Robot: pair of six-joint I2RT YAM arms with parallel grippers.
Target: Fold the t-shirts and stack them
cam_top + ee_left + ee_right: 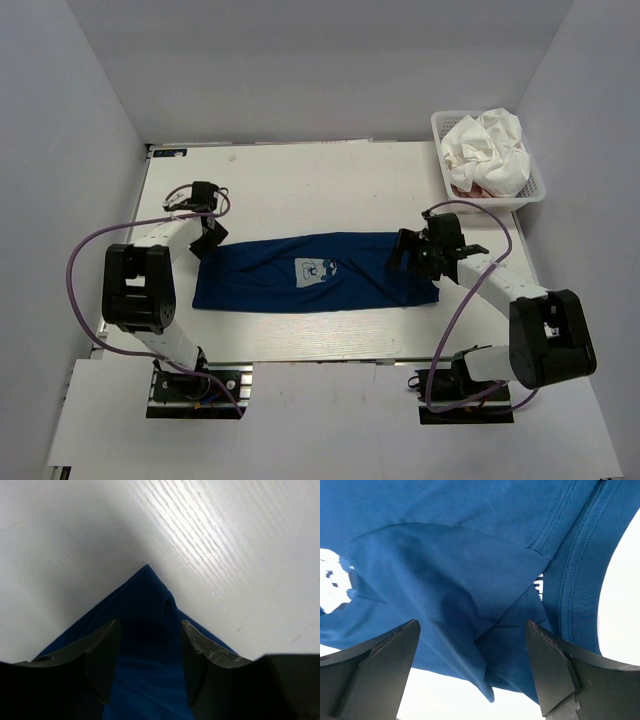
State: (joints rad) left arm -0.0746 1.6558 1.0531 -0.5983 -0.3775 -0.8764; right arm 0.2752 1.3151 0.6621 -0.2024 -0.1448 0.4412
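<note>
Navy shirt (260,280) runs left-right (folded strip); my left pincer (208,238) hangs part open and right pincer (410,255) wide open, one over each end.

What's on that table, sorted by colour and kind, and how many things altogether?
Navy t-shirt: 1
White cloth, in basket: 1
Pink cloth, barely showing beneath: 1
White basket: 1
Robot hands: 2, left hand, right hand
Total: 6

The navy blue t-shirt (260,280) bears a pale square print (316,270); beyond it, a white mesh basket (441,140) holds white cloth (492,145) and pink cloth (468,190).
</note>
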